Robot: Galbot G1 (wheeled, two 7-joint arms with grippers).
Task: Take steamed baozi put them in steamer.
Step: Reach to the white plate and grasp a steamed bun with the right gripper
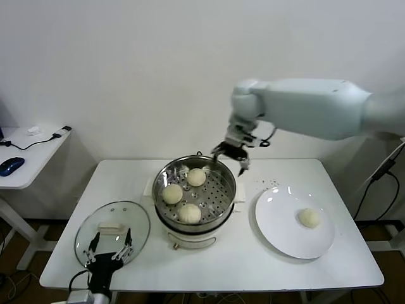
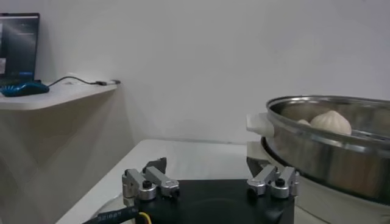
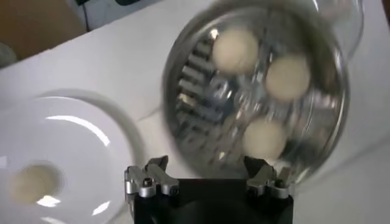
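The steel steamer (image 1: 223, 201) stands mid-table with three cream-white baozi on its perforated tray: one at the back (image 1: 196, 177), one at the left (image 1: 172, 194), one at the front (image 1: 190, 213). A fourth baozi (image 1: 309, 218) lies on the white plate (image 1: 278, 228) to the right. My right gripper (image 1: 231, 156) hangs open and empty above the steamer's back right rim. In the right wrist view the steamer (image 3: 183, 79), its three baozi (image 3: 236, 50) and the plate's baozi (image 3: 35, 183) show below the open gripper (image 3: 208, 167). My left gripper (image 1: 109, 248) is open, parked at the front left.
A round glass lid (image 1: 126, 221) with a white handle lies front left, under the left gripper. A side desk (image 1: 28, 158) with a blue mouse stands at the far left. In the left wrist view the steamer's wall (image 2: 329, 155) is close on one side.
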